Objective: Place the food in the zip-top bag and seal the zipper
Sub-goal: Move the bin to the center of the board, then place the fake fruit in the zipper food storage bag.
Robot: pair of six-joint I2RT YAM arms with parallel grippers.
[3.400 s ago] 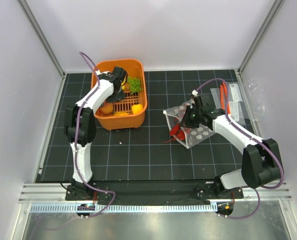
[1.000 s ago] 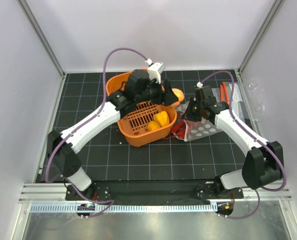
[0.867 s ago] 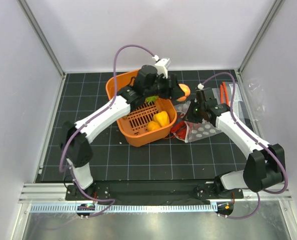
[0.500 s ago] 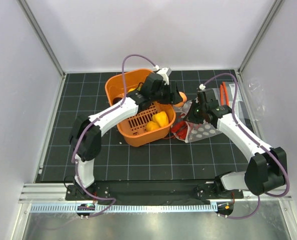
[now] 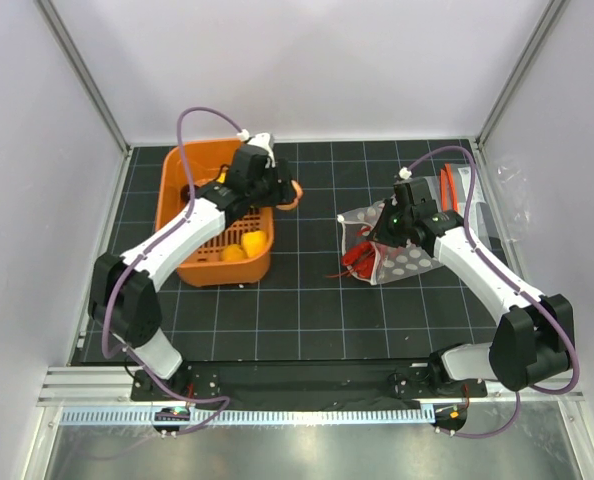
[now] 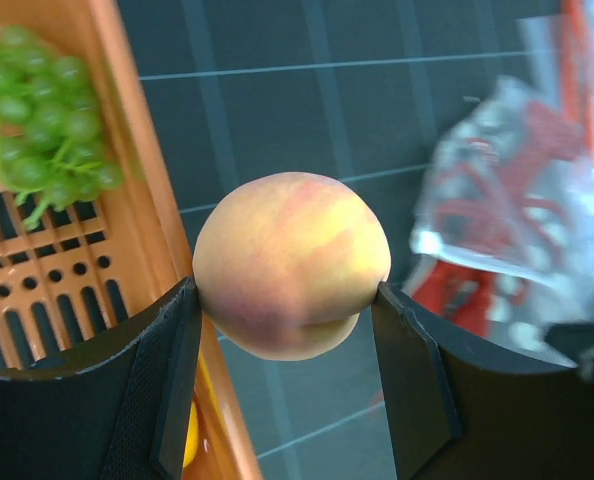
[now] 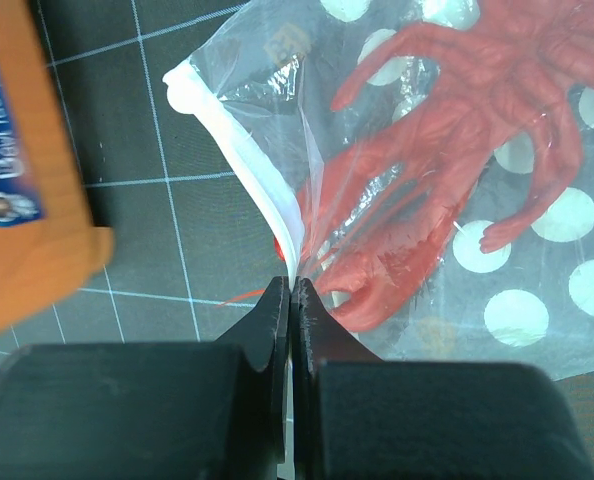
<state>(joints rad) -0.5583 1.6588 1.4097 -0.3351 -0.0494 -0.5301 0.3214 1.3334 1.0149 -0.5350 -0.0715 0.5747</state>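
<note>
Left end effector (image 6: 287, 335) grips round peach-orange toy fruit (image 6: 292, 255) beside orange plastic basket (image 6: 127, 200) rim, seen clearly only in wrist view. Right end effector (image 7: 292, 290) clamps white zipper (image 7: 239, 150) of clear dotted zip-top bag (image 7: 537, 240), red toy lobster (image 7: 457, 130) inside. Top view: basket has slid left since earlier, well apart from bag.

1. Top external looks down from high behind the near edge, taking in the whole table (image 5: 307, 300)
2. Left wrist looks close across the orange basket (image 6: 142, 200) rim towards the zip-top bag (image 6: 517, 200)
3. Right wrist sits closest, sharing that bag and basket
</note>
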